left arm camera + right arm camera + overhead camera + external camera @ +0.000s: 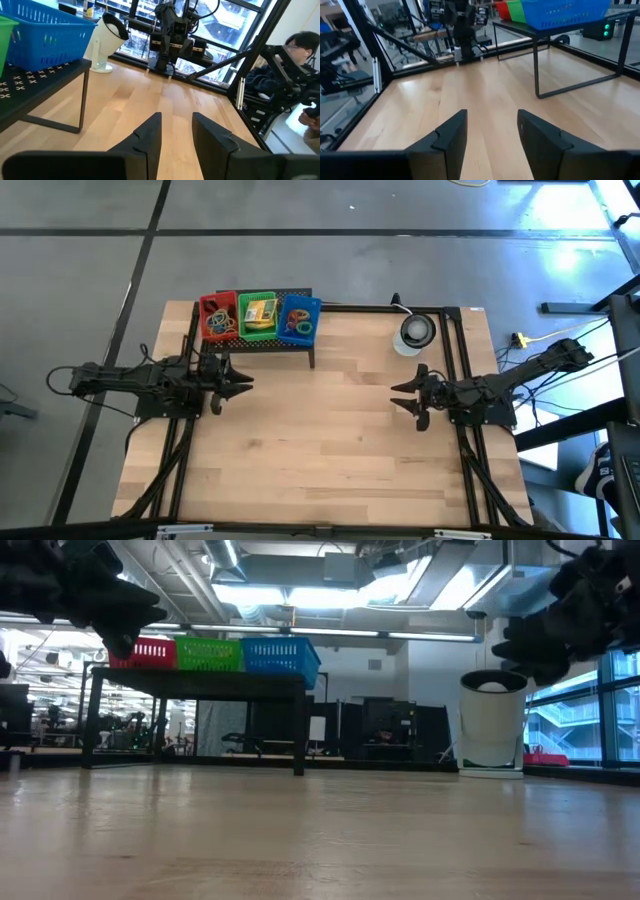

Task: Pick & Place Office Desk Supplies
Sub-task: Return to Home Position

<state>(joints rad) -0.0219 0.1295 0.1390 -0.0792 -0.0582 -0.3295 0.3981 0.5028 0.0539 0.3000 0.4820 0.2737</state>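
The office desk supplies lie in three small baskets on a black wire stand at the table's far left. Coloured loops and tan bands fill the red basket. Yellow-green boxes sit in the green basket, and more loops in the blue basket. My left gripper hovers just in front of the stand, level and open, with nothing between its fingers. My right gripper hovers over the table's right half, open and empty too. The two grippers face each other.
A round white lamp stands at the far right, close to my right arm. Black frame rails run along the table's edges. Bare wood lies between the two grippers. A person sits beyond the table's right side.
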